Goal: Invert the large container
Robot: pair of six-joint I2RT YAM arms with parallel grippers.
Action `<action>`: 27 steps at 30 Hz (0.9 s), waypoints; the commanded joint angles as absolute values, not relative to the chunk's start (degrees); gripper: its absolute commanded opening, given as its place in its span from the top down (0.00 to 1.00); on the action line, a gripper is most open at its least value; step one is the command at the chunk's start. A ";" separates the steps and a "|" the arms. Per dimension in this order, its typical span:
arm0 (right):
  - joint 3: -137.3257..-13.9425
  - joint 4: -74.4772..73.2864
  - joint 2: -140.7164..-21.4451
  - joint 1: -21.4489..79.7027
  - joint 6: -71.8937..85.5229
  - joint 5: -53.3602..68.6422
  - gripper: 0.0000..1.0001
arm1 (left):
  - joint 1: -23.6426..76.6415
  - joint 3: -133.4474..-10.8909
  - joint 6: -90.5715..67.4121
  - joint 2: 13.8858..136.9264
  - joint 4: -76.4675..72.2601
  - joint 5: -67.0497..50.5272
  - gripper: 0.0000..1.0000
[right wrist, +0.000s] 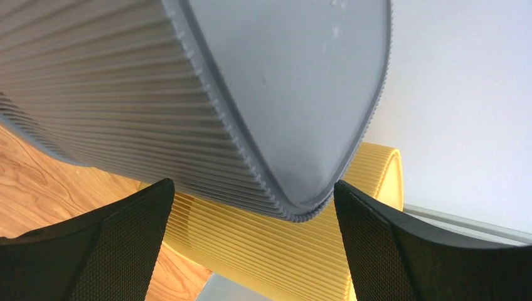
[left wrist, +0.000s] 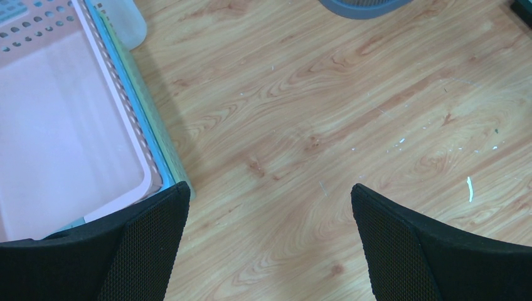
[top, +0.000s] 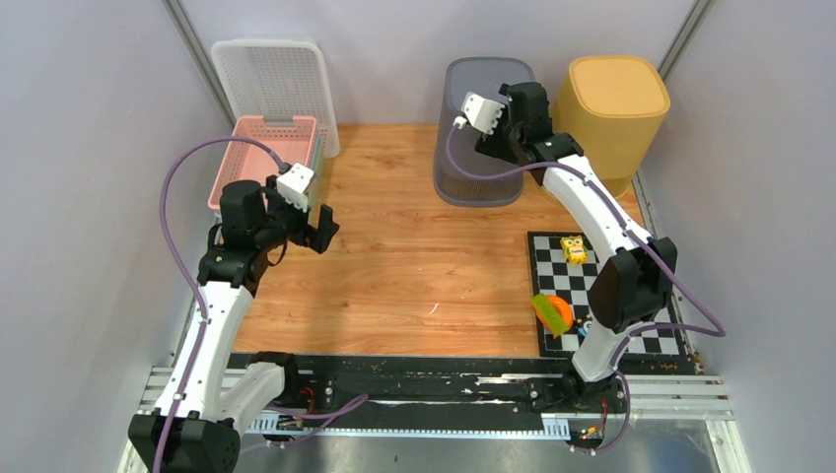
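Grey ribbed bin (top: 478,74) at the back of the table (top: 414,256), beside a yellow bin (top: 611,99); light, stiff, slick plastic, best pinched at its top edge, where the right gripper (right wrist: 251,188) hovers wide open, the left gripper (left wrist: 270,200) likewise wide open

**Top view.** Fixed camera above and behind the arm bases. It looks down and forward across the whole table (top: 414,256) to the back wall (top: 394,49), and is the farthest of the three.

**Left wrist view.** Camera on the left arm, facing steeply down at the tabletop from close range. The left gripper (left wrist: 270,191) frames the bottom corners. The pink basket (left wrist: 69,125) at the left edge and the grey bin (left wrist: 361,6) at the top edge also appear in the top view.

**Right wrist view.** Camera almost against the grey bin, apparently tilted downward past the right gripper (right wrist: 254,188) toward the yellow bin (right wrist: 270,244). Both bins also appear in the top view.
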State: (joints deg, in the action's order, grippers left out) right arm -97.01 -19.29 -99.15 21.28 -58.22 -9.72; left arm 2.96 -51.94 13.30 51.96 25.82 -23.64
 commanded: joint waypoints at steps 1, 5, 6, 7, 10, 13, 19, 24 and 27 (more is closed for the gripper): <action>-101.41 -21.28 -97.42 24.72 -53.91 -10.96 0.00 | 2.57 -51.06 13.82 52.28 24.71 -24.61 0.00; -104.35 -22.80 -96.09 29.16 -49.54 -11.28 0.00 | 2.60 -51.07 13.85 52.43 24.71 -24.79 0.00; -104.88 -22.84 -96.07 30.58 -48.90 -11.93 0.00 | 2.55 -51.06 13.83 52.36 24.71 -24.74 0.00; -105.41 -22.62 -96.32 32.23 -48.42 -12.85 0.00 | 2.55 -51.06 13.80 52.30 24.75 -24.70 0.00; -106.21 -19.37 -97.98 36.81 -46.96 -17.20 0.00 | 2.61 -51.15 13.80 52.22 24.89 -24.45 0.00; -105.77 -13.17 -100.61 39.57 -46.72 -22.15 0.00 | 2.60 -51.15 13.91 51.89 25.04 -24.01 0.00; -106.72 -2.32 -108.04 41.02 -48.92 -31.62 0.00 | 2.57 -50.98 14.07 51.05 24.92 -23.99 0.00; -107.02 5.99 -112.80 40.61 -53.05 -36.75 0.00 | 2.62 -50.80 14.19 50.72 24.87 -24.38 0.00; -107.92 8.37 -115.23 39.98 -54.52 -38.29 0.00 | 2.56 -50.63 14.25 50.53 24.69 -24.68 0.00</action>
